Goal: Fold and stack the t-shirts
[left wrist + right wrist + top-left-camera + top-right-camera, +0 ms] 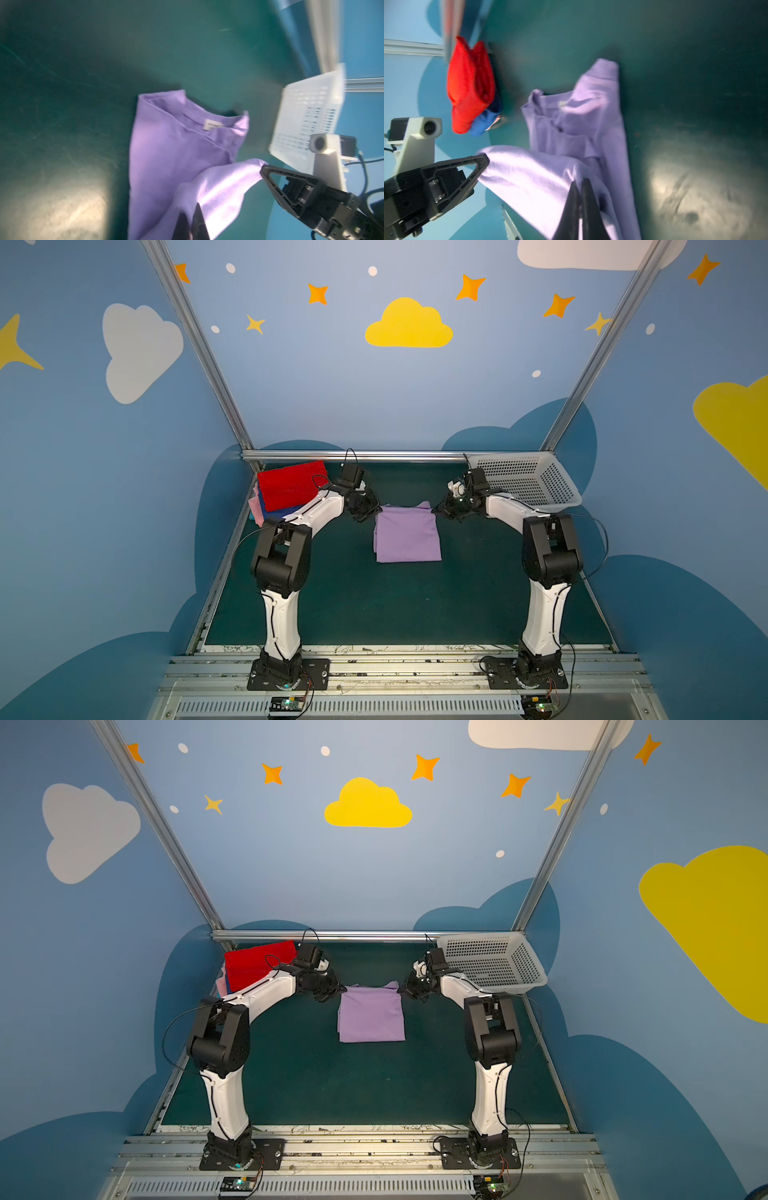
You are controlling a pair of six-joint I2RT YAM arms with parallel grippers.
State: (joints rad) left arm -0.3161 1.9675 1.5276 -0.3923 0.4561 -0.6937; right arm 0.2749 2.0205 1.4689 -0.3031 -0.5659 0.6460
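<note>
The lavender t-shirt [407, 537] [372, 1017] lies partly folded mid-table, its far edge lifted. My left gripper [376, 510] [343, 990] is shut on its far left corner, and in the left wrist view the gripper [192, 209] pinches lavender cloth [170, 145]. My right gripper [434, 510] [400, 990] is shut on the far right corner, and in the right wrist view the gripper [580, 182] clamps the same cloth [581, 124]. A folded red t-shirt [291, 485] [467, 87] tops a stack with the blue t-shirt [282, 512] [481, 122] and pink t-shirt [255, 506] at the far left.
A white perforated basket [523, 481] [490, 959] [307, 116] stands at the far right corner, close behind the right arm. A metal rail [357, 455] runs along the table's far edge. Green table surface [407, 601] stretches between the shirt and the arm bases.
</note>
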